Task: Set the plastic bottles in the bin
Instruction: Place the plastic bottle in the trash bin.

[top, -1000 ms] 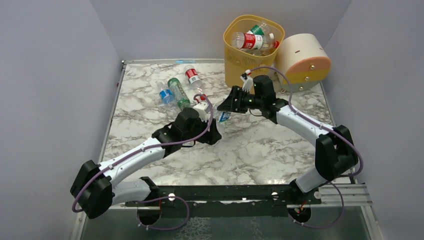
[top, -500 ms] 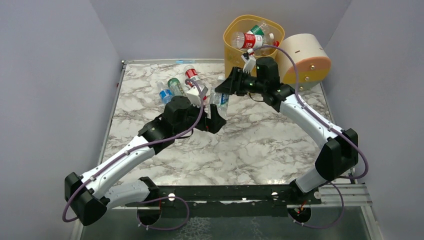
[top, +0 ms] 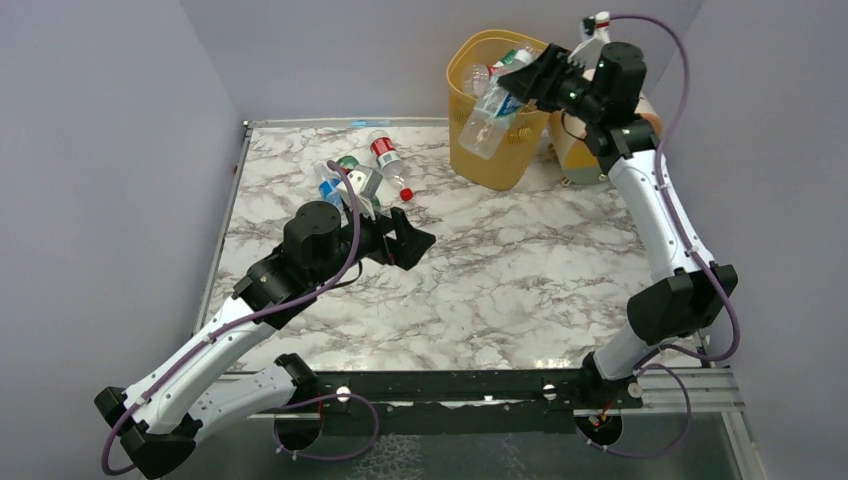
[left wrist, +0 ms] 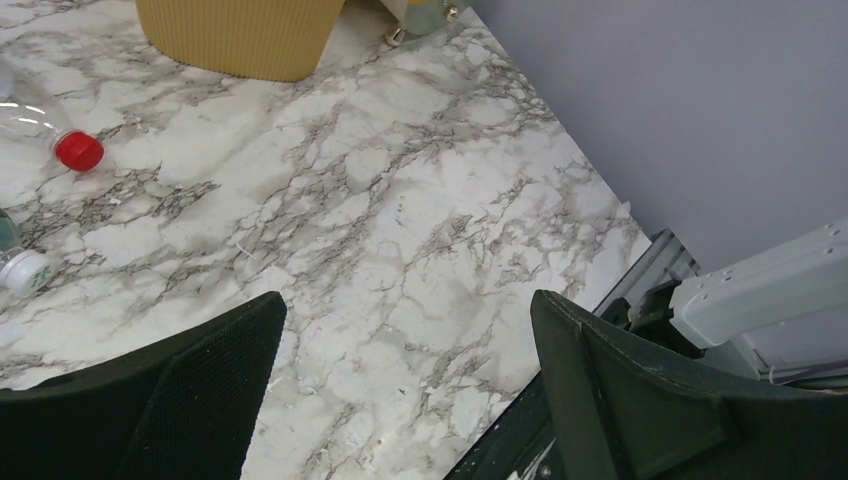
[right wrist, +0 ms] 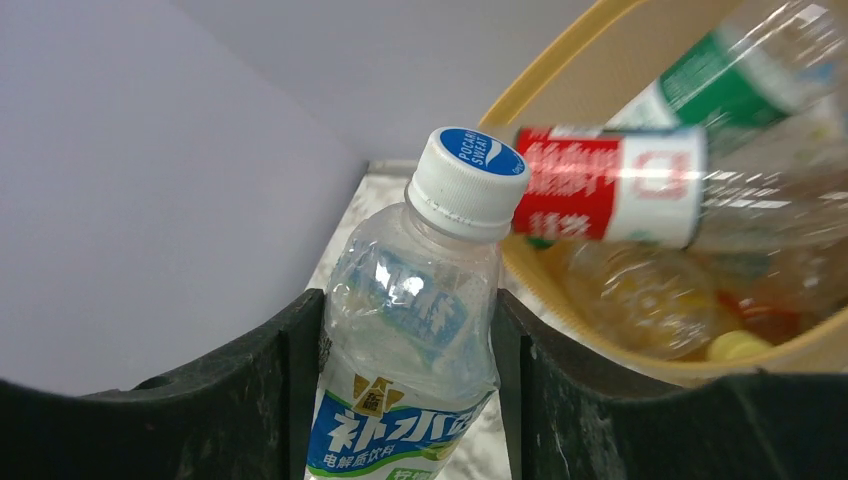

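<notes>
My right gripper (top: 520, 88) is raised at the front rim of the yellow-orange bin (top: 478, 160), shut on a clear bottle (top: 484, 122) that hangs tilted outside the front wall. In the right wrist view that bottle (right wrist: 410, 330) has a blue-and-white label and a blue-topped white cap, squeezed between the fingers (right wrist: 290, 380). Inside the bin (right wrist: 560, 70) lie a red-labelled bottle (right wrist: 610, 185), a green-labelled one (right wrist: 720, 85) and others. My left gripper (top: 412, 238) hovers open over the marble with nothing in it. Three bottles (top: 383, 152) lie on the table beyond it.
A cream-and-peach cylinder (top: 572, 152) stands right of the bin, mostly behind my right arm. In the left wrist view a red cap (left wrist: 78, 150) and a white cap (left wrist: 22, 270) lie at the left, with the bin's base (left wrist: 240, 35) at the top. Grey walls enclose the table.
My right arm has lifted the clear bottle from mid-table up to the bin's rim. The left gripper has opened wide and drawn back to the left.
</notes>
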